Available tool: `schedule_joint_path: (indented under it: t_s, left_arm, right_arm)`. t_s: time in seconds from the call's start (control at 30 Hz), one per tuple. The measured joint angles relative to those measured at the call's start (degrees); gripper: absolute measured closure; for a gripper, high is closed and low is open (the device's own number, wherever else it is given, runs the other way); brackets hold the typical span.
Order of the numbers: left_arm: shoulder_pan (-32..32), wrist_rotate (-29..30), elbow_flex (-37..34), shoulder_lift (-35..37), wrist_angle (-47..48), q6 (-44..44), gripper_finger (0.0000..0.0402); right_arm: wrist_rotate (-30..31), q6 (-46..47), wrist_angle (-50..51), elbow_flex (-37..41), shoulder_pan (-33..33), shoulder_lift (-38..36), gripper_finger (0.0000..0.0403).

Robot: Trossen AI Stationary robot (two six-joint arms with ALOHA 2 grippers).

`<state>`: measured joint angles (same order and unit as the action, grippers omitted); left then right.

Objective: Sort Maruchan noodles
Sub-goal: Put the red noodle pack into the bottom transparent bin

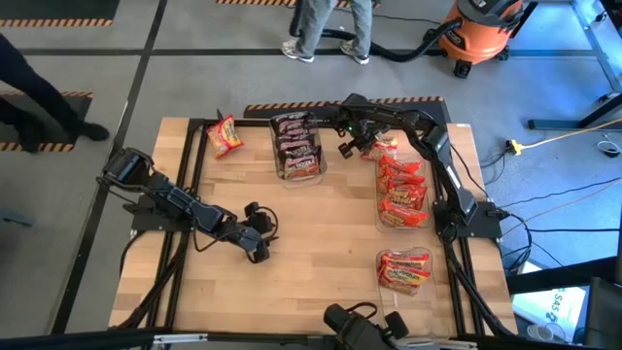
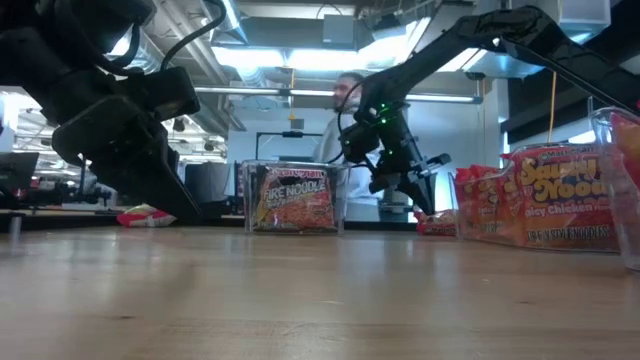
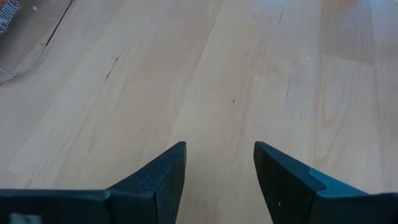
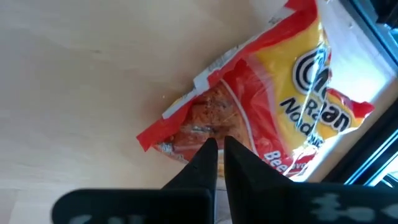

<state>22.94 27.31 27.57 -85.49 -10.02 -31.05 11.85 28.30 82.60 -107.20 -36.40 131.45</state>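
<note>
My right gripper (image 1: 348, 148) (image 4: 217, 148) is at the table's far side, between two bins. It points down, shut and empty, above a yellow-and-red Maruchan noodle packet (image 4: 267, 112) (image 1: 381, 146). My left gripper (image 1: 260, 243) (image 3: 219, 155) is open, low over bare wood at the table's middle left, and touches nothing. A lone yellow-red packet (image 1: 224, 134) lies flat near the far left corner. Dark packets stand in one clear bin (image 1: 296, 146). Red-orange packets fill a second bin (image 1: 401, 190). Others lie in a third bin (image 1: 403, 272). My right gripper's two closed fingers are above the packet and do not hold it. In the low view the packet (image 2: 437, 224) sits at table height under the fingers (image 2: 420, 205).
A black frame runs along the table's edges (image 1: 194, 165). The three clear bins take up the far middle and right side. Bare wood lies at the table's middle and near left (image 1: 292, 272). People stand on the floor beyond the far edge (image 1: 330, 29), beside an orange vacuum (image 1: 481, 34).
</note>
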Motion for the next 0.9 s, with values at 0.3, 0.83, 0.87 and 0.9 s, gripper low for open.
schedule_joint_path:
  t_s: [0.3, 0.83, 0.87, 0.9]
  left_arm:
    - [0.0, 0.0, 0.0, 0.0, 0.0, -0.3, 0.0217]
    - [0.0, 0.0, 0.0, 0.0, 0.1, -0.3, 0.0217]
    - [0.0, 0.0, 0.0, 0.0, 0.1, -0.3, 0.0217]
    - [0.0, 0.0, 0.0, 0.0, 0.1, -0.3, 0.0217]
  right_arm:
    - [0.5, -2.7, -2.3, 0.0, 0.0, 2.2, 0.0395]
    - [-2.8, -9.1, -4.5, -2.2, 1.2, 2.2, 0.0395]
    - [-2.9, -9.3, -4.8, -2.8, 1.5, 2.2, 0.0395]
    - [-3.0, -9.7, -5.1, -3.6, 1.8, 2.1, 0.0395]
